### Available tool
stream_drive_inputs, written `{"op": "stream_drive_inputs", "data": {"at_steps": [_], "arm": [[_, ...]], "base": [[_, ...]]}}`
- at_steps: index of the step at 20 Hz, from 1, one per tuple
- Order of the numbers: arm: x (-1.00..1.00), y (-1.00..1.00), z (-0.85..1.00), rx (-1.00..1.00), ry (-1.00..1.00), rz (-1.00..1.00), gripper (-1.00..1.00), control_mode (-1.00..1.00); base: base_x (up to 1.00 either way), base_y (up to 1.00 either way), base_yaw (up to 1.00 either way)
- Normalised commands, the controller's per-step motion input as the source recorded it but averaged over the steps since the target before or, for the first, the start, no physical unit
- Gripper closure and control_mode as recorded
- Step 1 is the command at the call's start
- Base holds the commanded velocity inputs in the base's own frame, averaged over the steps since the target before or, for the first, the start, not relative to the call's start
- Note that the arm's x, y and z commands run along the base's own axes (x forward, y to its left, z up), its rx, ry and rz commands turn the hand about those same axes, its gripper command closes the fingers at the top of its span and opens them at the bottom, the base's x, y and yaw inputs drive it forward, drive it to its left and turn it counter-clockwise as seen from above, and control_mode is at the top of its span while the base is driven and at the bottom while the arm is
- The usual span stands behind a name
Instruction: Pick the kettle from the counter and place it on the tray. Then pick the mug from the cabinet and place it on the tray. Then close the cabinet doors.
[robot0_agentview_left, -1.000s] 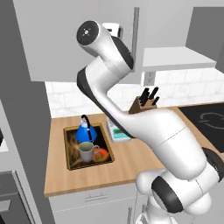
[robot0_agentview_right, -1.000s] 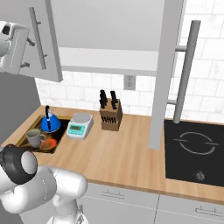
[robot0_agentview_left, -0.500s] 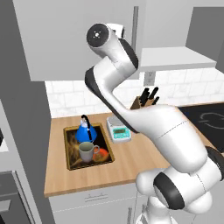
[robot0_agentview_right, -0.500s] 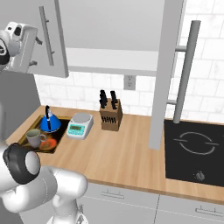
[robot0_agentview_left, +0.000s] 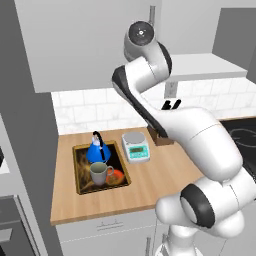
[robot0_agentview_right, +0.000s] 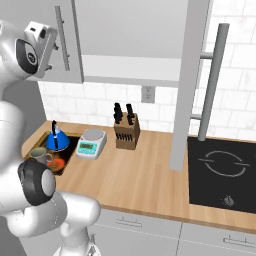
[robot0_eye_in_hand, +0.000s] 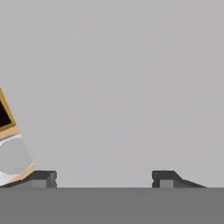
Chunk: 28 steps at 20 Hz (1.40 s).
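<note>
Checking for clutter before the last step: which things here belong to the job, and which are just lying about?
Job: kettle, mug, tray, left cabinet door, right cabinet door, gripper.
Lying about: scale, knife block, stovetop.

white scale (robot0_agentview_left: 136, 147), knife block (robot0_agentview_right: 126, 132), stovetop (robot0_agentview_right: 221, 171)

The wooden counter (robot0_agentview_left: 150, 175) carries the tray (robot0_agentview_left: 79, 172), a white scale (robot0_agentview_left: 136, 146) and a knife block (robot0_agentview_right: 126, 134).
</note>
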Motion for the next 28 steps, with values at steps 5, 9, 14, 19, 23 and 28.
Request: {"op": "stream_drive_inputs", "data": {"at_steps": [5, 9, 14, 19, 23, 28], "arm": [[0.42, -0.02, -0.24, 0.05, 0.0, 0.22, -1.0, -1.0], [-0.08, 0.01, -0.32, 0.0, 0.0, 0.25, -1.0, -1.0], [-0.38, 0.11, -0.01, 0.0, 0.11, 0.26, -1.0, -1.0], [-0.65, 0.12, 0.0, -0.01, 0.04, 0.29, -1.0, -1.0], [-0.76, 0.1, 0.0, -0.03, 0.02, 0.21, -1.0, -1.0], [-0.81, 0.01, -0.02, -0.08, 0.04, 0.13, -1.0, -1.0]], "base": [[0.0, 0.0, 0.0], [0.0, 0.0, 0.0], [0.0, 0.0, 0.0], [0.0, 0.0, 0.0], [0.0, 0.0, 0.0], [0.0, 0.0, 0.0]]}}
